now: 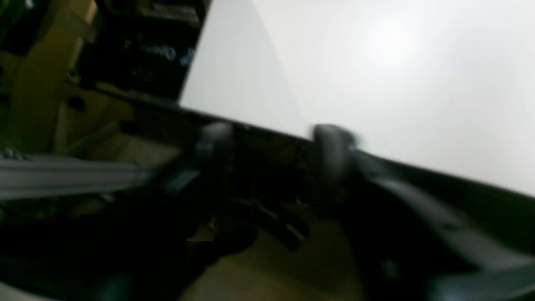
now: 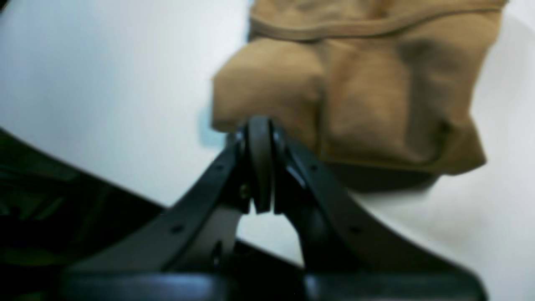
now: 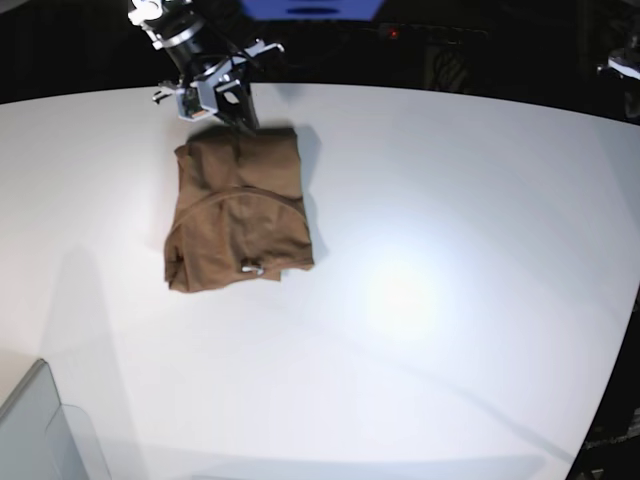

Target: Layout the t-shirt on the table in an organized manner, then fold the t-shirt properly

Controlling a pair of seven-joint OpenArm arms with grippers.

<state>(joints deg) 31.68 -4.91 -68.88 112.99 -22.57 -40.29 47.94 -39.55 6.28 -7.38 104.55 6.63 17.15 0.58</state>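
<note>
Tan-brown cloth fills the upper half of the right wrist view: the t-shirt (image 2: 355,92), bunched into a thick wad with a hem seam running across its top, lies on the white table (image 2: 104,83). The right gripper (image 2: 260,133) has its black jaws pressed together at the near lower-left corner of the wad; its tips meet the cloth edge there, but whether any fabric is pinched between them cannot be told from this angle. Left wrist view, heavily blurred: the left gripper (image 1: 276,136) shows two pale fingertips standing apart with a clear gap and nothing between them, poised over the dark edge of the table (image 1: 376,62), whose bare white surface occupies the upper right; blurred dark equipment and a wooden structure (image 1: 42,83) lie beyond the edge on the left. Base view: the t-shirt (image 3: 240,210) lies as a roughly rectangular folded bundle in the far left part of the table (image 3: 420,300), a tiny pale tag (image 3: 252,267) showing near its near edge. The right gripper (image 3: 235,108) reaches the far edge of the bundle. A grey translucent bin (image 3: 40,430) sits at the near left corner, well apart from the shirt.
</note>
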